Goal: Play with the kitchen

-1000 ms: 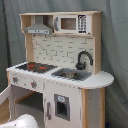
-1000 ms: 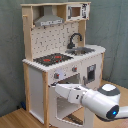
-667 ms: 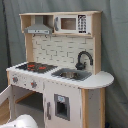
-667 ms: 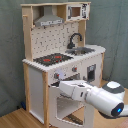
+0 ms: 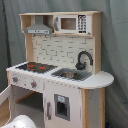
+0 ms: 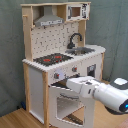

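The kitchen [image 6: 62, 55] is seen standing upright against a grey curtain [image 5: 114, 45] in both exterior views, on a wooden floor [image 6: 17, 119]. On its worktop, the black-red hob [image 5: 34, 66] is set beside the grey sink [image 5: 71, 75], with the black faucet [image 5: 83, 59] arched just behind the basin. Above, the hood [image 5: 38, 29] and the microwave [image 5: 72, 23] are mounted side by side under the top shelf.

In the second exterior view, the oven door [image 6: 67, 102] is seen swung open below the hob, and the white arm [image 6: 102, 94] is stretched in from the second exterior view's right, its end held at that door's upper edge. The gripper's fingers are hidden there, so their state cannot be told.
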`<state>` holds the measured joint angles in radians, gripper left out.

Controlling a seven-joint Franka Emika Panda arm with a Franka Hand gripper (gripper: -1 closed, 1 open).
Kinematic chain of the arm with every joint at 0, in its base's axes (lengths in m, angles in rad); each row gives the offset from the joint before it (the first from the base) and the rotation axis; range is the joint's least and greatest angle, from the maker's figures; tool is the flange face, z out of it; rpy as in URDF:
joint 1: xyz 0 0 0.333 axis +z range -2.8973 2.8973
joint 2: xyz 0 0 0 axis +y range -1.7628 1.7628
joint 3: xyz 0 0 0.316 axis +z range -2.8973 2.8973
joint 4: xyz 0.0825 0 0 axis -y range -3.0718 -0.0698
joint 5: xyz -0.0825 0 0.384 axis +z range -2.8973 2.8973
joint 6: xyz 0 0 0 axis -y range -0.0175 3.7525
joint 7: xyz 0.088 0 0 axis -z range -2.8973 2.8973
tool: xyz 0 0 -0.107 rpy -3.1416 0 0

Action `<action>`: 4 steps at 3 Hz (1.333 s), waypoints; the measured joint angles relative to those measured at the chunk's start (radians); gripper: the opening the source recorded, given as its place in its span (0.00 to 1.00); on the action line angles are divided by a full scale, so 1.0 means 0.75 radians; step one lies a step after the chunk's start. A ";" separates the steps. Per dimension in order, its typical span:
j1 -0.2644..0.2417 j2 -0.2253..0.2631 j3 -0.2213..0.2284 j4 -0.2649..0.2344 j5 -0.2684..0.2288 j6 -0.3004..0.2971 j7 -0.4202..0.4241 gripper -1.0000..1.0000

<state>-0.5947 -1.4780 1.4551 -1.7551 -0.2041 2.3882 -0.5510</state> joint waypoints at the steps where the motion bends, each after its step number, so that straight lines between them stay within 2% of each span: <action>1: 0.066 0.000 -0.009 -0.108 -0.021 0.041 -0.014 1.00; 4: 0.271 0.000 -0.037 -0.457 -0.104 0.176 -0.030 1.00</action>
<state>-0.3913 -1.4779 1.4273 -2.0980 -0.2823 2.5202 -0.5733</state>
